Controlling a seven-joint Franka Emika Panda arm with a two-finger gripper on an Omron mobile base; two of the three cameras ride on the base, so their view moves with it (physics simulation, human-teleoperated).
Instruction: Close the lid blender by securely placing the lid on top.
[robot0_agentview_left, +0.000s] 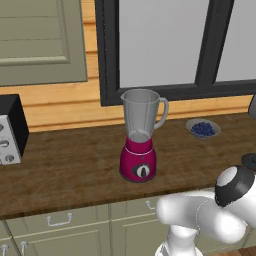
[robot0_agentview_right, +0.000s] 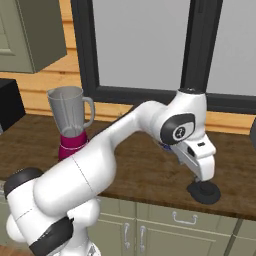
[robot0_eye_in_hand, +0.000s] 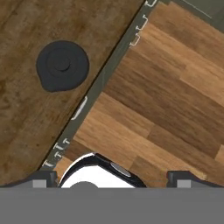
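Left base view, reading from the left: a black-and-silver boxy appliance (robot0_agentview_left: 10, 130) sits at the edge of the wooden surface (robot0_agentview_left: 70, 170), then the blender (robot0_agentview_left: 140, 135) stands upright near the middle, its magenta rounded base carrying a black dial ringed in white, its clear grey tapered jar smooth and glassy with a handle on the right and a spout on the left. The jar's mouth is bare. Further right is a shallow grey bowl of blueberries (robot0_agentview_left: 203, 128), close to the wall.

In the right base view my arm reaches out to the right, well apart from the blender, and my hand points down over the lid (robot0_agentview_right: 204, 192), a flat round black disc lying near the front edge of the surface. The pincer's tips are in sight there, but I cannot tell from that side whether they touch the lid.

In the hand view the lid is matte, with a raised knob at its centre and a small lip on its rim. It lies up and to the left, while my pincer (robot0_eye_in_hand: 112, 180) stands spread wide and holds nothing.

I judge I am at the first step, the approach to the lid. Next I should centre over the knob, descend, clench on it, then lift and carry it left to the jar's mouth.
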